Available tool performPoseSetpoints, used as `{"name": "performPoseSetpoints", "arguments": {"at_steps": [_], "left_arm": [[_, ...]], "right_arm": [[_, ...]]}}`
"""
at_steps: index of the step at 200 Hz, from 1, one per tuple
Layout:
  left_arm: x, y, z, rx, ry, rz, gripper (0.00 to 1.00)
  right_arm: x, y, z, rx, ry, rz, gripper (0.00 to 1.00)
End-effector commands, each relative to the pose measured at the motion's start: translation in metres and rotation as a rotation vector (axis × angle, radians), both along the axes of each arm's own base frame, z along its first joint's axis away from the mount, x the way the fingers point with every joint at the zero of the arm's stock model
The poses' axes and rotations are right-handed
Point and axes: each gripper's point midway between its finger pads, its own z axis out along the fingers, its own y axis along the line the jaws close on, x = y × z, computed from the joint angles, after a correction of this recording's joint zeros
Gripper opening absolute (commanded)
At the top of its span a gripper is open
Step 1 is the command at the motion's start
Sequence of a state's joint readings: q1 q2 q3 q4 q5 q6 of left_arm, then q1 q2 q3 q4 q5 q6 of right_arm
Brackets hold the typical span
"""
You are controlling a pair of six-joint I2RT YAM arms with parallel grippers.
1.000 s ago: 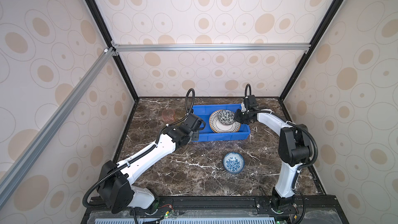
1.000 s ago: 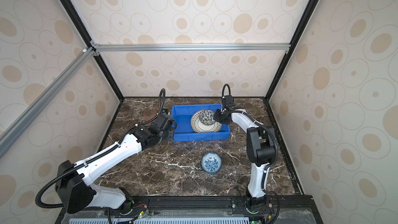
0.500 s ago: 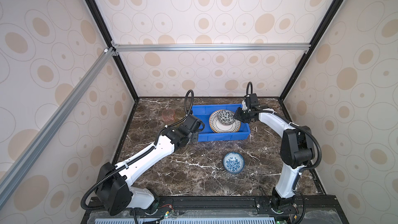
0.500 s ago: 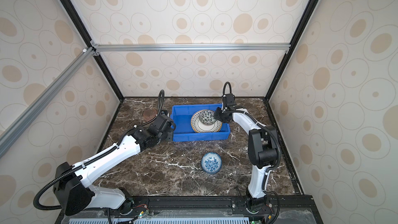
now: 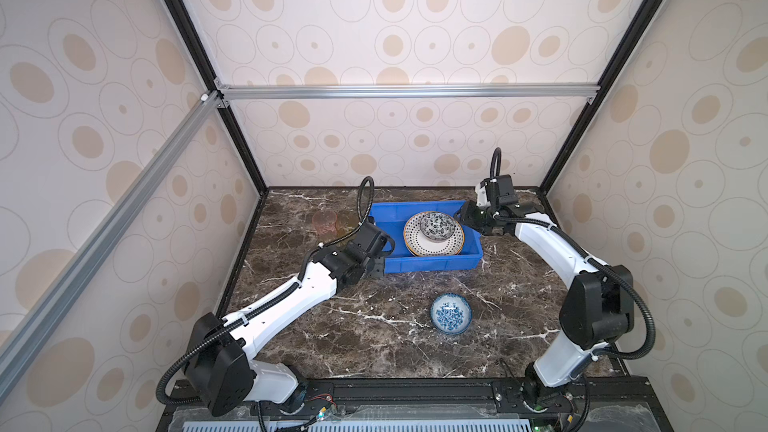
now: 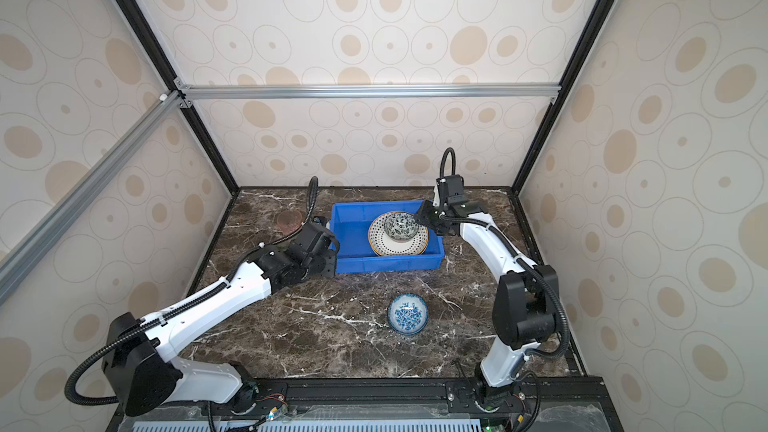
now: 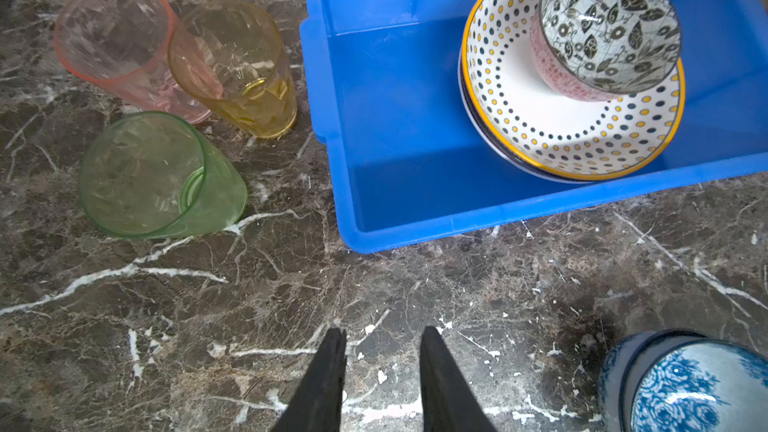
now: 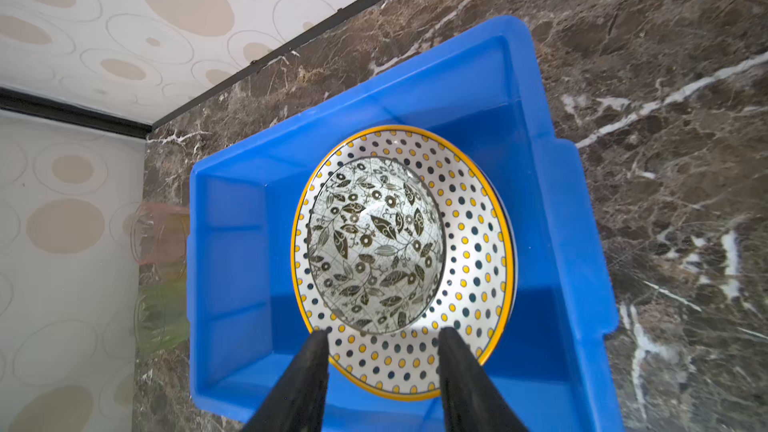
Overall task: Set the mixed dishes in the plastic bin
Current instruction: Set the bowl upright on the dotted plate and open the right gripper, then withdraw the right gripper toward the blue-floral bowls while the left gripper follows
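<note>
The blue plastic bin (image 5: 432,264) (image 6: 386,264) stands at the back of the table. In it lies a stack of plates topped by a dotted yellow-rimmed plate (image 5: 432,248) (image 8: 465,243), and a black-white floral bowl (image 5: 437,225) (image 8: 374,243) rests on that. My right gripper (image 8: 382,332) (image 5: 463,216) hangs open and empty above the plate's rim, just short of the bowl. A blue-white bowl (image 5: 451,312) (image 7: 685,388) sits on the marble in front. Left of the bin stand three tumblers: pink (image 7: 112,31), amber (image 7: 232,60) and green (image 7: 141,172). My left gripper (image 7: 382,332) (image 5: 375,265) is open and empty over bare marble by the bin's front left corner.
Patterned walls with black posts enclose the marble table (image 5: 374,338) on three sides. The left arm's wrist and cable hide the green tumbler in both top views. The bin's left end (image 7: 395,118) holds nothing.
My right gripper has opened and let go of the black-white bowl, which now rests on the dotted plate; the gripper has drawn back slightly. The left arm has hardly moved.
</note>
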State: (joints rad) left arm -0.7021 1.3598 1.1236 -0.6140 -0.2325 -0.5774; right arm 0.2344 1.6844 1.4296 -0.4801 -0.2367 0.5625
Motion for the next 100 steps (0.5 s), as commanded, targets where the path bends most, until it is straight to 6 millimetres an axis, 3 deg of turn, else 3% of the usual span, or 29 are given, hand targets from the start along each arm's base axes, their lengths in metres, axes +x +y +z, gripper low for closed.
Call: {"name": "performPoseSetpoints", "arguments": {"at_steps": [1, 55, 100], "left_arm": [[-0.008, 0.000, 0.008, -0.058, -0.004, 0.000, 0.32], [-0.021, -0.011, -0.006, -0.111, 0.039, -0.052, 0.32], [-0.024, -0.019, -0.009, -0.126, 0.042, -0.065, 0.32]], "right_arm": [[-0.023, -0.001, 0.003, -0.002, 0.020, 0.036, 0.47], [-0.062, -0.010, 0.016, -0.015, 0.005, 0.059, 0.49], [-0.095, -0.010, 0.008, -0.013, 0.037, 0.081, 0.50]]}}
